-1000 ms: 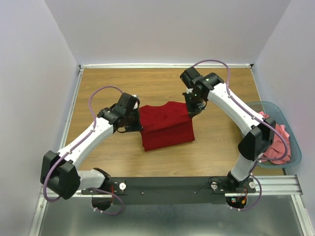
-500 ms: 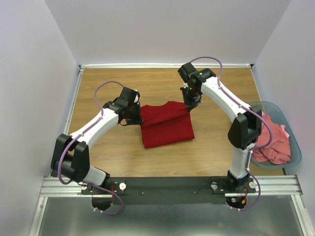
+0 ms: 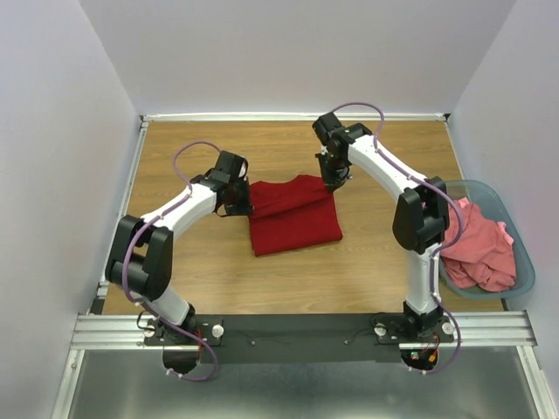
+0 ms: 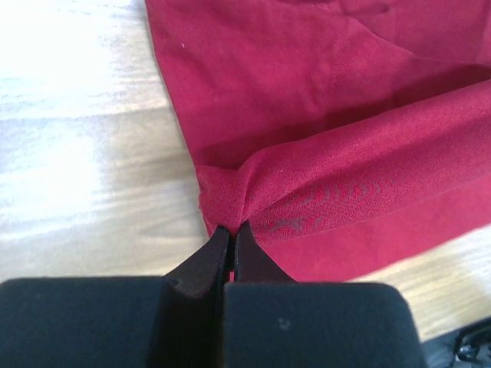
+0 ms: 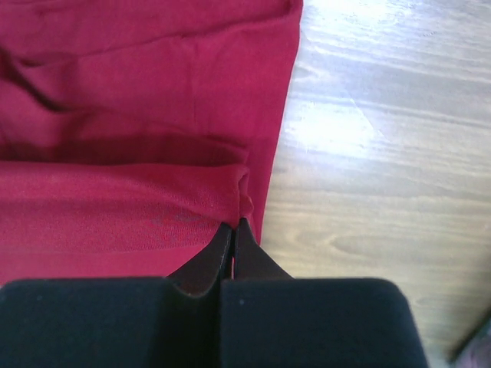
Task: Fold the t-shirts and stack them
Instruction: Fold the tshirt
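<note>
Wooden table bears a dark red t-shirt, left hand and right hand each pinching its fold.

My left fingers are smooth matt black. The red shirt is fine-knit matt cloth. The table is smooth, faintly glossy wood. The basket is translucent plastic, the pink shirts soft matt cloth.

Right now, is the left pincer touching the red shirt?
Touching. The left wrist view shows the left pincer closed on a bunched edge of the red shirt.
</note>
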Motion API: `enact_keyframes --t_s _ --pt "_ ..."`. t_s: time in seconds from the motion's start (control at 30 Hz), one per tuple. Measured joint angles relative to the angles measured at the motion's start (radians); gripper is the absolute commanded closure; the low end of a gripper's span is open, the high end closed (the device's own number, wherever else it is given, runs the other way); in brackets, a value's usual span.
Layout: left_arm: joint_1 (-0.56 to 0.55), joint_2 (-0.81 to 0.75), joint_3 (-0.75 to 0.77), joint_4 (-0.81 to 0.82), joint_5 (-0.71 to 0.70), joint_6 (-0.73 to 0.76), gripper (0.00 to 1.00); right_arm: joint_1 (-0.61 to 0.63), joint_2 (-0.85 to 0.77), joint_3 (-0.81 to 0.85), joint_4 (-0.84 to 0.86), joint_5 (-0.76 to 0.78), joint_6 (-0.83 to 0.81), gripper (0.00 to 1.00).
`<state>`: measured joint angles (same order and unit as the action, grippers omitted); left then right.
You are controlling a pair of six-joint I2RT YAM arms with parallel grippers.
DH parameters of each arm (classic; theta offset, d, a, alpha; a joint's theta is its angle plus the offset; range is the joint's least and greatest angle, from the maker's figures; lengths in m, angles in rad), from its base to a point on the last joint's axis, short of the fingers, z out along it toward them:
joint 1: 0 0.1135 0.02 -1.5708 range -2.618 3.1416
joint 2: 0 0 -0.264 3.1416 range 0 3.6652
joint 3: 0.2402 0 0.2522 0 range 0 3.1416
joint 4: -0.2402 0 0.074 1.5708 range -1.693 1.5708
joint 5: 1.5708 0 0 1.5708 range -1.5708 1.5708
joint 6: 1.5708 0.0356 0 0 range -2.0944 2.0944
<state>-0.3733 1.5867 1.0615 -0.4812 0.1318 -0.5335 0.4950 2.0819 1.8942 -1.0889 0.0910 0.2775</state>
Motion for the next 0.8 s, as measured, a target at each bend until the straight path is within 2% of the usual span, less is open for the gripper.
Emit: enact_keyframes --t_s 0.33,0.8 --pt "0.006 0.082 0.054 0.057 -0.019 0.014 1.00 -0.034 0.018 -0.089 0.118 0.002 0.010 1.00" --pt "0.006 0.052 0.057 0.067 -0.026 0.018 1.00 -0.037 -0.019 -0.177 0.182 0.002 0.036 0.99"
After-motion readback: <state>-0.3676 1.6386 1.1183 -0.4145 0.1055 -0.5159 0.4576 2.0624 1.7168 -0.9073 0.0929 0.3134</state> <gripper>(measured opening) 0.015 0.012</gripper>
